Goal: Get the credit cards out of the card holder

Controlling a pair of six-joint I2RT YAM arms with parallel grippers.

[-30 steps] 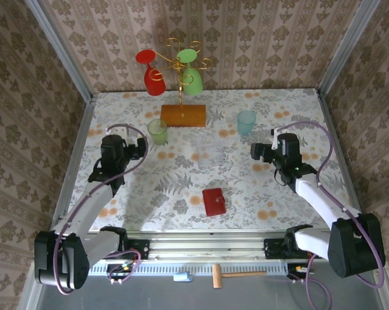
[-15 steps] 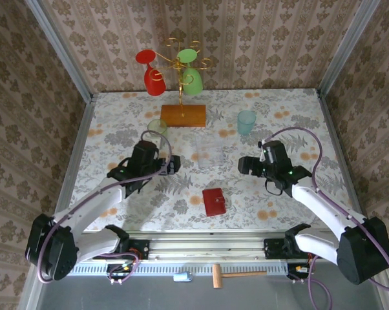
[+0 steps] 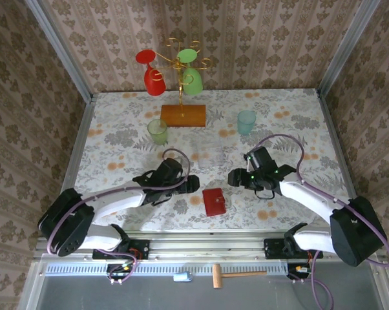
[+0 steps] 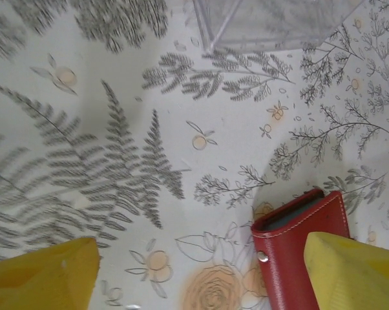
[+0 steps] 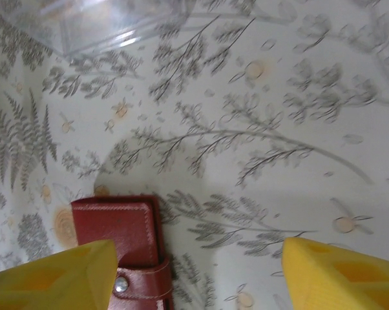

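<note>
Toward the left, the left tool (image 3: 193, 185) hangs low over the flowered bench (image 3: 117, 139), just beside the left edge of the card holder (image 3: 214, 201). In the left wrist view its yellow fingers (image 4: 42, 274) stand wide apart and grip nothing, and one of them covers a corner of the red holder. The card holder lies flat and folded shut near the front middle of the bench. Its small tab, with a metal snap (image 5: 121, 284), is closed over the edge. Behind it, a clear plastic box (image 4: 278, 22) stands on the bench. To the right, the right tool (image 3: 234, 178) hangs near the far right corner of the holder. It is also wide and holds nothing, and the holder lies just beside one of its fingers.
</note>
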